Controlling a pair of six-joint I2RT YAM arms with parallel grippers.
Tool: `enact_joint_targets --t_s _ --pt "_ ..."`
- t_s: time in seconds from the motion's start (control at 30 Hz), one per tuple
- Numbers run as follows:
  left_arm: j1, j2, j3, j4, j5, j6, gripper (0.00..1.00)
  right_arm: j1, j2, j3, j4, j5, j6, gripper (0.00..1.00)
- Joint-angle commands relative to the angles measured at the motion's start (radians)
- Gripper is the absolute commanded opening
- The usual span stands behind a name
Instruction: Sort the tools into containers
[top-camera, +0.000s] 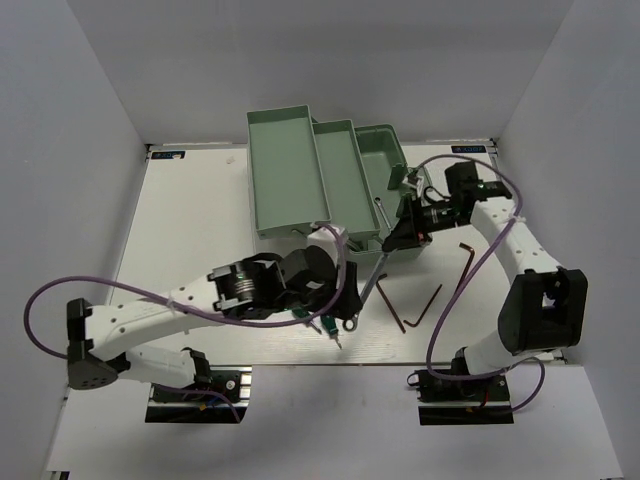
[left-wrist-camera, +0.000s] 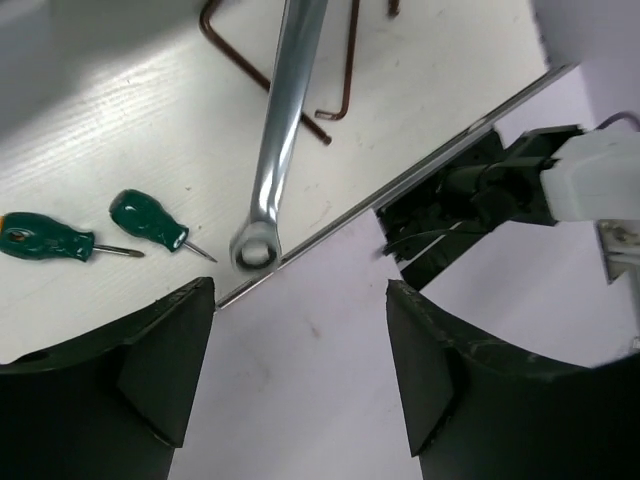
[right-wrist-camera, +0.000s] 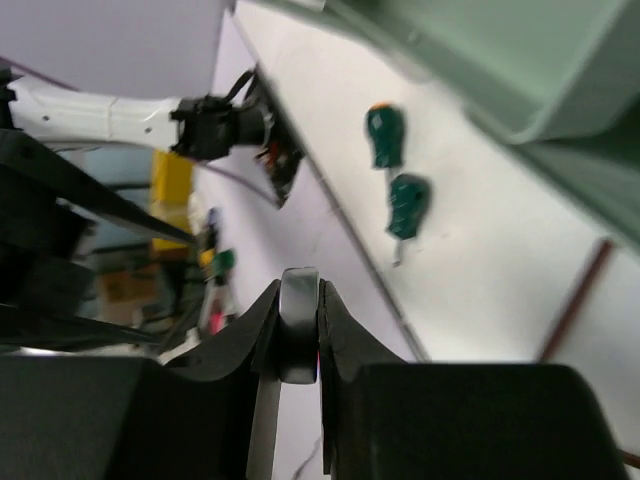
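Long wrench (left-wrist-camera: 278, 140) pinched at one end by right gripper (right-wrist-camera: 298, 300), ring end low by table (top-camera: 200, 220) near edge; judged held for carrying into toolbox (top-camera: 290, 170) at table's 12 o'clock. Left gripper (left-wrist-camera: 300, 300) spread, empty; screwdrivers (left-wrist-camera: 148, 218) lie at its 10 o'clock, judged next pick.

walls (top-camera: 300, 60): plain pale grey | table (top-camera: 200, 210): white top | light: even, soft

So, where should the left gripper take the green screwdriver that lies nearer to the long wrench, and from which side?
Probably the thick green handle of that screwdriver, pinched across its width, coming straight down from above. It lies flat on the table, so only the handle's sides are free, and its thin shaft pointing toward the long wrench offers little to hold.
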Motion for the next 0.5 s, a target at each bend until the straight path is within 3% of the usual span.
enact_joint_targets --t_s 0.0,0.3,0.33,0.47 --pt "0.001 -0.107 0.039 -0.049 -0.077 -0.001 0.8 -0.077 0.008 0.145 -0.146 -0.016 -0.103 0.0" --pt "0.001 -0.27 0.078 -0.179 -0.169 -0.01 0.81 -0.333 0.167 0.554 -0.36 -0.079 -0.209 0.0" --pt "0.001 -0.281 0.078 -0.193 -0.169 -0.01 0.81 -0.363 0.183 0.678 -0.389 -0.092 -0.211 0.0" --pt "0.001 -0.316 0.04 -0.202 -0.179 -0.01 0.81 -0.438 0.338 0.929 -0.46 -0.103 -0.198 0.0"
